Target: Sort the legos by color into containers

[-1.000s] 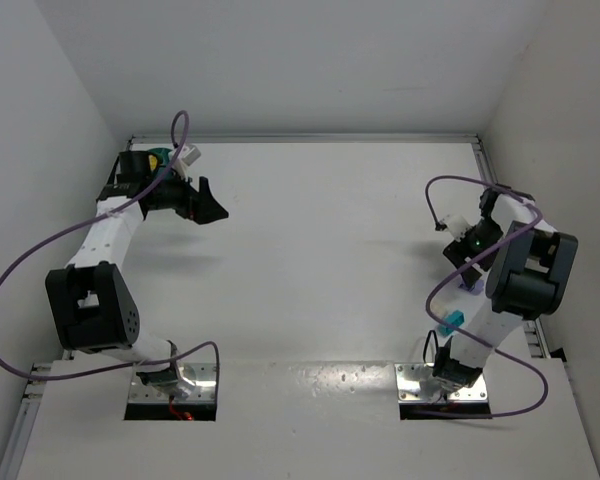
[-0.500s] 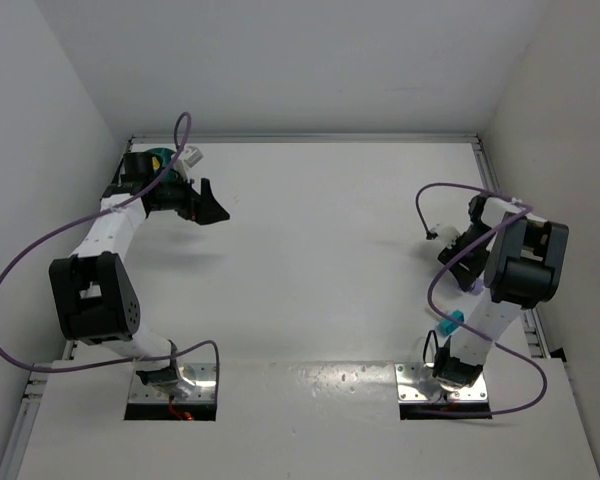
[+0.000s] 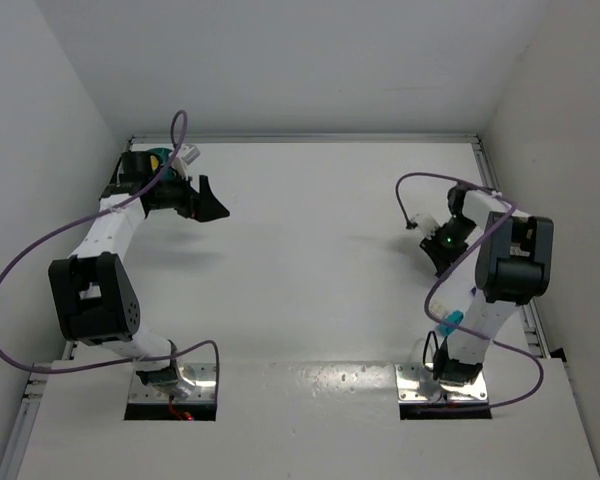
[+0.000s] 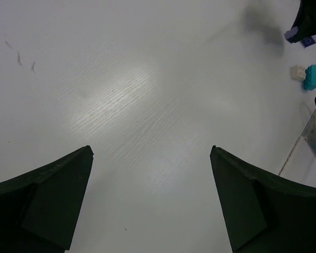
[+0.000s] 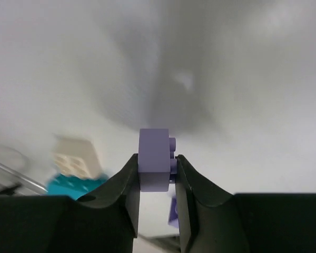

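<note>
At the right side of the table point(image 3: 310, 260), the right arm's jaws are clenched on a purple lego point(image 5: 154, 158). A cream lego point(image 5: 73, 156) and a cyan lego point(image 5: 76, 185) show blurred beyond it. The left arm's jaws are spread wide, holding nothing, beside the teal bowl point(image 3: 158, 157) in the far left corner.

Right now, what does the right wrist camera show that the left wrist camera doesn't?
Only the right wrist view shows the grip up close: the right hand shut on a purple brick. Only the left wrist view shows the left hand, open and holding nothing. Both show a cream brick beside a teal brick on the table; the left view also has that grip, small and far off.
</note>
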Robot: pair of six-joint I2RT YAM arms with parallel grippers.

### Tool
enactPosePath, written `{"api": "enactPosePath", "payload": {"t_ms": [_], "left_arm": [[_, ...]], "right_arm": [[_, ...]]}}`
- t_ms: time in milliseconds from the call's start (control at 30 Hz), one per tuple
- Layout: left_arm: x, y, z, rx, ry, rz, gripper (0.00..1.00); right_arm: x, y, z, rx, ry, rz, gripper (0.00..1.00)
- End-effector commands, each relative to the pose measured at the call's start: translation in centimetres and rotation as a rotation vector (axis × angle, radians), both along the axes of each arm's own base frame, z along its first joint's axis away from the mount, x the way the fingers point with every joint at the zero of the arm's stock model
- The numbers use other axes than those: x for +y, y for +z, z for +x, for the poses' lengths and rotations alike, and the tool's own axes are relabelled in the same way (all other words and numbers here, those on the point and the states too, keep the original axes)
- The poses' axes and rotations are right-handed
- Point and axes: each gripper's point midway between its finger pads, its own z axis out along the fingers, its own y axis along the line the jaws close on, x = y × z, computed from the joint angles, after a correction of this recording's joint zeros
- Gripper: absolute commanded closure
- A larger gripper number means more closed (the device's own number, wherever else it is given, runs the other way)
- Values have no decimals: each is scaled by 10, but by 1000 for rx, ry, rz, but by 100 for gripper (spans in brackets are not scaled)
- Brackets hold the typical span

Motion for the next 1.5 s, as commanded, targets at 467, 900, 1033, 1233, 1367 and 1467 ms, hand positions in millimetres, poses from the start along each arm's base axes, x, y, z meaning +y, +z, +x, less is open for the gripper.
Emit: {"api": "enactPosePath", "payload": {"t_ms": [467, 900, 1033, 1233, 1367, 1467], "left_arm": [[-77, 68, -103, -402, -103, -88, 0], [-124, 80, -132, -597, -339, 35, 8], [-129, 78, -130, -643, -383, 66, 14], [-135, 88, -129, -704, -382, 89, 26], [-136, 94, -134, -725, -389, 82, 32], [-138, 96, -138, -735, -398, 76, 32]], "right_arm": [[359, 195, 45, 80, -83, 1006, 98], [420, 257, -15, 595, -3, 1269, 100], [425, 260, -25, 634, 12, 1254, 100], [429, 251, -32, 672, 17, 1234, 100], [430, 248, -31, 685, 4, 1226, 100], [433, 242, -28, 683, -8, 1224, 100]]}}
